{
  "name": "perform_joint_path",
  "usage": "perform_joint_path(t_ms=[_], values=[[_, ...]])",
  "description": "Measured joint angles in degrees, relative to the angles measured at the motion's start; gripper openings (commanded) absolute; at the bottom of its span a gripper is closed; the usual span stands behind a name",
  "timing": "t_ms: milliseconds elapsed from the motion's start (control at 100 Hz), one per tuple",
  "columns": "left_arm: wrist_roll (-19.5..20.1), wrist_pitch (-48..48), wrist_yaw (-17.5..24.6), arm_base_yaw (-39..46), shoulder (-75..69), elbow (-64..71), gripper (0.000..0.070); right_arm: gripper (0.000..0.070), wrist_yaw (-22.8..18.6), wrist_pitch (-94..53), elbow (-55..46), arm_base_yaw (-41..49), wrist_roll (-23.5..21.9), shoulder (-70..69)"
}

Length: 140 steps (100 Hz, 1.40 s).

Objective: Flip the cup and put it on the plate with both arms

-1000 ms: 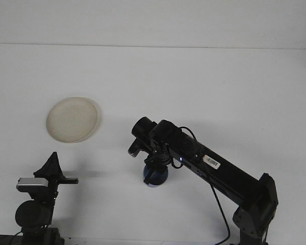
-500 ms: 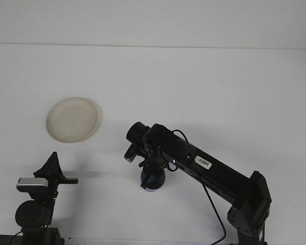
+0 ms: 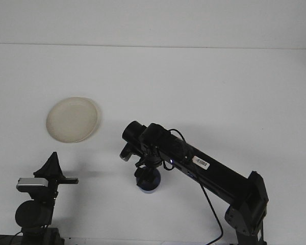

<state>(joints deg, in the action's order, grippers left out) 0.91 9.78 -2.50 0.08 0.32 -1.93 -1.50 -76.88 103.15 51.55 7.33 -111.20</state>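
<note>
Right arm letting go of the blue cup on the white desk [image 3: 204,87], the left arm waiting.

At the lower left of the frame the left gripper [image 3: 50,171] is sitting idle, and its fingers are closed. Above it, at the left of the frame, the cream plate [image 3: 72,119] is lying bare. Near bottom centre the right gripper [image 3: 147,171] is letting go of the blue cup [image 3: 148,182]; compared with a second ago it is sitting slightly further left in the frame, closing the gap to the left arm. The cup is being set down on the desk, with the flip and the placing still undone.
</note>
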Motion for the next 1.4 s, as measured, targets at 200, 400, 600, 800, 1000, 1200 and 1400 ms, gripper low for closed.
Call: perform_joint_path(t_ms=[200, 400, 600, 800, 1000, 1200, 1400], values=[[-6.1, 0.0, 0.0, 0.0, 0.0, 0.0, 0.0013, 0.0426, 0.0, 0.3, 10.0, -1.9, -0.1, 8.2], [-21.1, 0.0, 0.0, 0.0, 0.0, 0.0, 0.0011, 0.0417, -3.3, 4.0, 10.8, -6.4, -0.1, 16.9], [-30.7, -2.7, 5.2, 0.0, 0.3, -3.8, 0.0012, 0.0409, -7.7, 15.8, -1.1, -12.9, -0.1, 26.9], [-31.4, -14.2, 11.5, 0.0, 6.6, -17.3, 0.0012, 0.04, -7.5, 34.9, -22.3, -18.3, 0.0, 45.4], [-23.6, -24.2, 17.9, 0.0, 21.6, -32.0, 0.0012, 0.0321, -4.9, 51.4, -45.9, -23.5, 0.0, 62.7], [-15.0, -33.8, 25.7, -0.9, 38.0, -45.9, 0.0067, 0.0325, -3.5, 58.8, -62.1, -27.1, -0.1, 79.0], [-9.9, -40.6, 29.5, -5.8, 50.8, -53.6, 0.0444, 0.0359, 0.2, 59.1, -72.5, -29.7, -0.8, 89.9]])
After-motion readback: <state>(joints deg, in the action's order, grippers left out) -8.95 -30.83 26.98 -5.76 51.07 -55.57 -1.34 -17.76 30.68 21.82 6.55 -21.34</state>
